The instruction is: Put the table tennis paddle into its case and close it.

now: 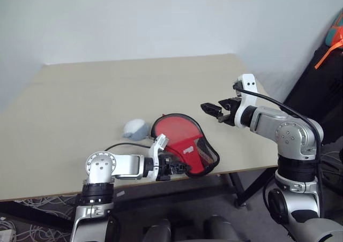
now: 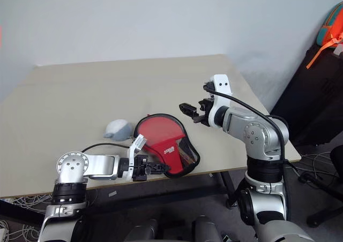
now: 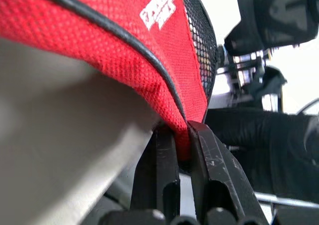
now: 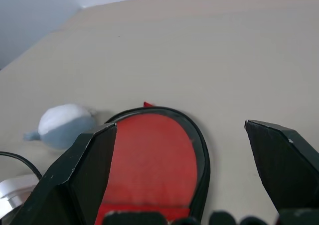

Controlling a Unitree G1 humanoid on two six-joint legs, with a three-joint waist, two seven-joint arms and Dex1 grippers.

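1. While the case lies at the near edge of the table, the left gripper has its two black fingers pinched together on the narrow handle end, clamped on the red fabric just beside the mesh pocket.
2. The left wrist view shows that pinch closely: the red edge with its black piping runs straight down between the fingers.
3. The table tennis paddle seems to be inside already, because its red face shows through the clear side of the case; I cannot make out the handle.
4. The case's long axis runs from the round end, which points away over the table, to the narrow end at the near edge, where the left gripper holds it.
5. The right gripper hovers above the table with its jaws spread wide and nothing between them.
6. From that open claw the case lies nearer the robot, lower, and toward the robot's left, so the round end is the closer part to it.
7. The left arm is therefore on the case, and the right is near but apart from it.
8. I judge that closing is the step left, with the left steadying the narrow end; I cannot see the zip pull or how far it is shut.
9. A pale grey ball-like object rests just beside the round end, on the left.
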